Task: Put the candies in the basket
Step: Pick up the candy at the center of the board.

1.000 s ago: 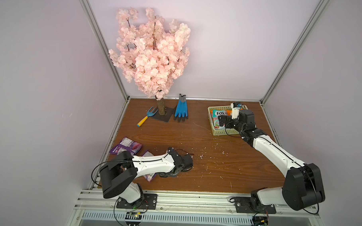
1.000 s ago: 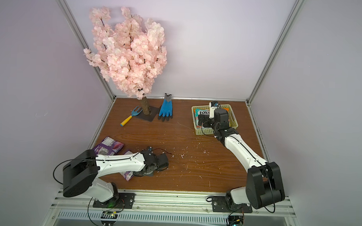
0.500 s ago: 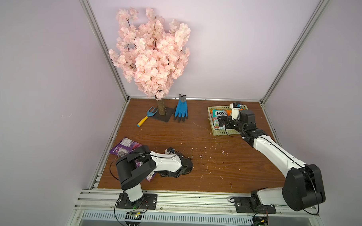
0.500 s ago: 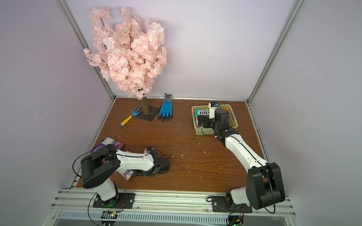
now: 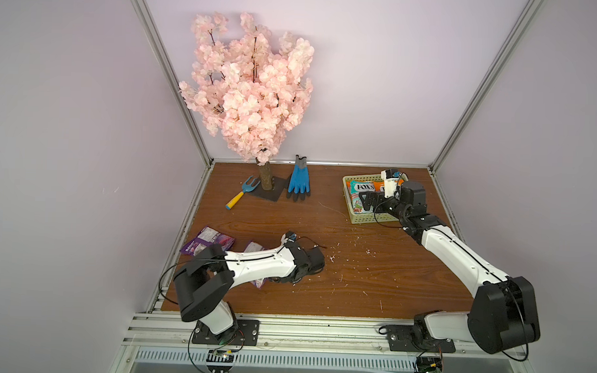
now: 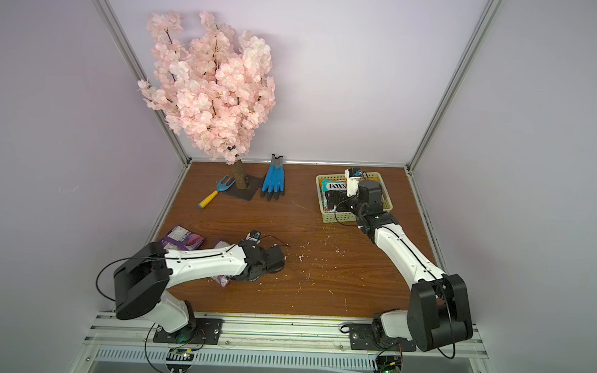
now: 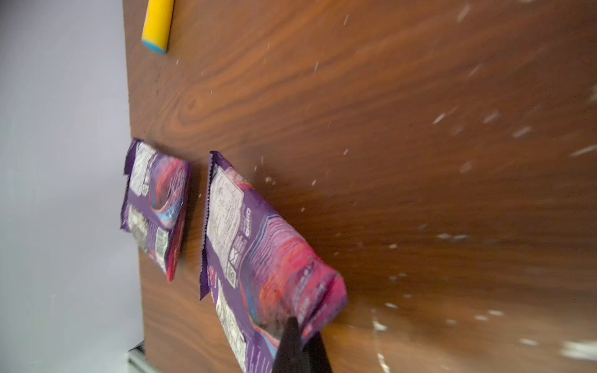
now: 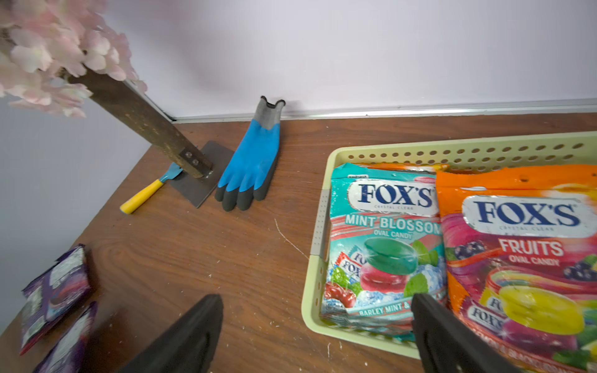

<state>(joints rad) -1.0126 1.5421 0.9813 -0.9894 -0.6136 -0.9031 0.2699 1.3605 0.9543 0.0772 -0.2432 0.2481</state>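
My left gripper (image 7: pixel 300 332) is shut on the edge of a purple candy packet (image 7: pixel 255 252), which lies label side up near the table's front left. In both top views my left arm covers most of this packet (image 5: pixel 254 246). A second purple packet (image 7: pixel 155 206) lies beside it, closer to the left wall (image 5: pixel 208 240). The pale yellow-green basket (image 8: pixel 311 284) at the back right holds a teal packet (image 8: pixel 384 245) and an orange packet (image 8: pixel 523 245). My right gripper (image 8: pixel 316 300) hangs open over the basket's near left corner (image 5: pixel 366 201), holding nothing.
A pink blossom tree (image 5: pixel 252 90) stands on a dark plate at the back. A blue glove (image 5: pixel 299 180) and a small fork with a yellow handle (image 5: pixel 240 194) lie next to it. White crumbs (image 5: pixel 332 257) dot the wooden table.
My left gripper has closed onto the purple packet's edge, and the left arm has shifted a little. The right arm stays at the basket with its jaws wide.
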